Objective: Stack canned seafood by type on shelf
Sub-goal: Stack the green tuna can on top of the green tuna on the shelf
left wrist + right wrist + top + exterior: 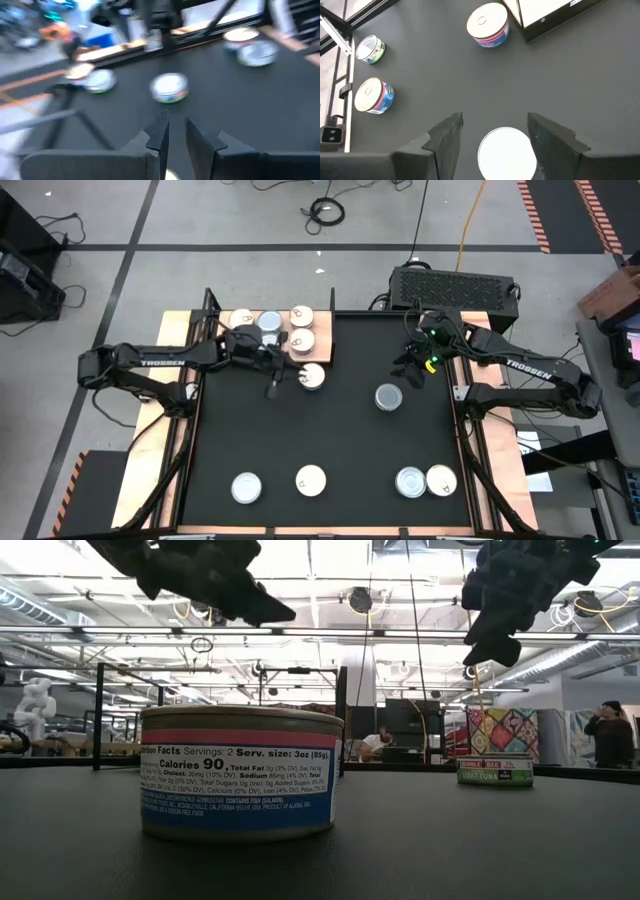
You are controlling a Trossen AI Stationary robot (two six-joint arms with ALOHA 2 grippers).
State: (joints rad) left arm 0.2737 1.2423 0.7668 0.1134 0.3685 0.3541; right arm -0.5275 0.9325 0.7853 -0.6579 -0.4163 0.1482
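Mat (330, 420) is black, w/ big lab room behind. Flat round tins: several on shelf (318, 352), rest spread over mat. Left claw (272, 387) nearly closed, empty, by shelf. Right claw (495, 131) spread above grey tin (389, 397).

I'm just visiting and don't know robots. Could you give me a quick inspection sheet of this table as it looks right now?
Surface: black mat, no spills seen.
Job's things: several tins on the shelf at the far left; one tin just off it; one mid-mat tin; four along the near edge.
Clutter: nothing seen.
Grippers: left gripper beside the shelf, nearly shut, empty; right gripper open above the mid-mat tin.
Cables: loose leads on the floor beyond the table.
Surroundings: workshop, people far behind.
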